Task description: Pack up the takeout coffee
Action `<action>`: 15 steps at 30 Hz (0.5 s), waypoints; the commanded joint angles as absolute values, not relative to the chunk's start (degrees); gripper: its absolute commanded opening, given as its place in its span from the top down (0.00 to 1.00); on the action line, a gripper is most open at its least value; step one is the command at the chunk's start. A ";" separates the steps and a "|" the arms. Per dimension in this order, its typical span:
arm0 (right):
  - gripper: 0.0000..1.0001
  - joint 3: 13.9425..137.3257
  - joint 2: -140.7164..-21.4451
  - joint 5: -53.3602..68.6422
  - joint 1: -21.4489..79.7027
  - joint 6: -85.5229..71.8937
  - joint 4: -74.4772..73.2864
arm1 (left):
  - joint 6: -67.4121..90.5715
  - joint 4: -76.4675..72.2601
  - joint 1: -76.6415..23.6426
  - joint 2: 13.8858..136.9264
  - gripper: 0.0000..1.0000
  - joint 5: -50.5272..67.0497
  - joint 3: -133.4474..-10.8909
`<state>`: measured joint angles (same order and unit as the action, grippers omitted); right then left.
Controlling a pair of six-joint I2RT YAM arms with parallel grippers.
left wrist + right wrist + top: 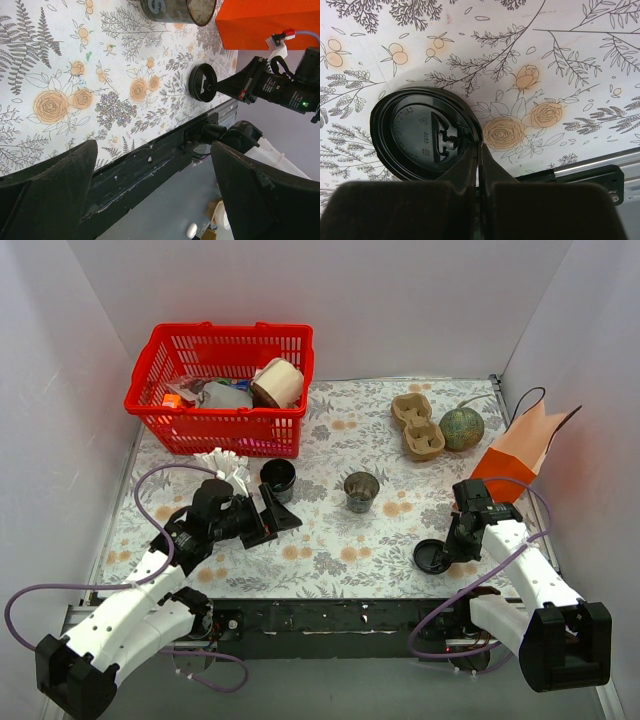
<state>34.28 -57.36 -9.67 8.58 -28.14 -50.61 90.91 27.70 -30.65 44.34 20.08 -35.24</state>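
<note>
The takeout coffee (278,478), a small black cup with a dark inside, stands upright in front of the red basket. My left gripper (272,513) is open and empty, just in front of and beside the cup; in the left wrist view (155,200) its jaws stand wide apart and the cup is out of view. My right gripper (447,545) is shut on the rim of a flat black lid (432,557) near the table's front edge. In the right wrist view (481,150) the fingers pinch the lid (422,135) at its right edge. The lid also shows in the left wrist view (202,82).
A red basket (170,420) of items stands at the back left. A bunch of white sticks (225,462) is by my left arm. A grey cup (361,490) stands mid-table. A cardboard cup holder (418,425), a green pumpkin (462,428) and an orange paper bag (525,445) are at the right.
</note>
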 commanded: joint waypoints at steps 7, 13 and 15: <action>0.93 36.65 -55.46 -9.93 8.17 -27.16 -52.91 | 90.70 25.75 -31.82 45.53 0.02 19.16 -36.83; 0.86 35.60 -55.46 -7.29 8.17 -26.90 -51.94 | 90.79 25.75 -32.43 46.14 0.02 18.90 -36.91; 0.83 35.33 -55.63 -7.47 8.26 -26.72 -51.94 | 90.79 25.75 -32.52 46.23 0.02 18.81 -37.00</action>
